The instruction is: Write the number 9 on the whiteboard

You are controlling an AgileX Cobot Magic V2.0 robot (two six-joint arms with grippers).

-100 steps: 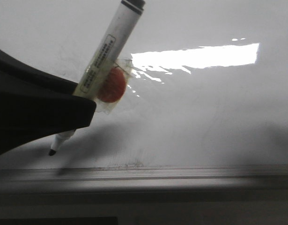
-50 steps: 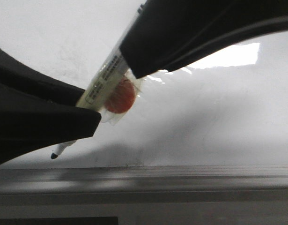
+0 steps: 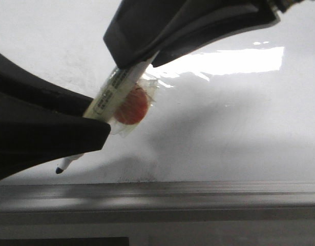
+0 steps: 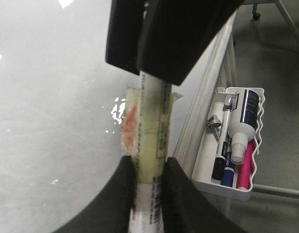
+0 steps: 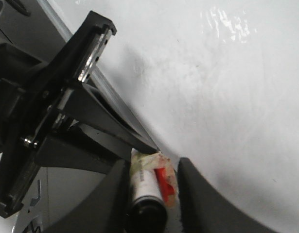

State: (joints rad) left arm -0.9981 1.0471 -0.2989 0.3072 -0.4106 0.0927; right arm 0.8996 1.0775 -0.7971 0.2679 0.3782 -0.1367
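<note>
While the left gripper (image 3: pixel 98 130) clamped the marker (image 3: pixel 116 92) low on its barrel, the right gripper (image 3: pixel 134 59) straddled the top, seemingly taking it over; the whiteboard (image 3: pixel 239 133) bore no number 9 yet, and the tip hung near its lower rail.

A grey floor (image 4: pixel 275 73) lies beyond the board's edge in the left wrist view. A white wavy-rimmed tray (image 4: pixel 229 187) hangs there, holding a white bottle with a dark label (image 4: pixel 245 114), a pink marker (image 4: pixel 245 167), a blue-capped marker (image 4: pixel 229 175) and a black-capped one (image 4: pixel 218 167). Thin grey frame legs (image 4: pixel 290 19) stand farther off.
</note>
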